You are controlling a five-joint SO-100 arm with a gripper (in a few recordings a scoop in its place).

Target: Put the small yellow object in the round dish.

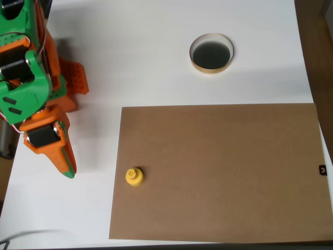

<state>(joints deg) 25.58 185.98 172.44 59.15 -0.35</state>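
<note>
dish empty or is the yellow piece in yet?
Empty. The dish shows only its dark inside; the yellow piece sits on the brown board.

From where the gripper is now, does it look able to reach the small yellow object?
Probably yes. The small yellow object stands alone near the left edge of the brown sheet, and only bare table lies between it and the gripper. The round dish is far off.
</note>
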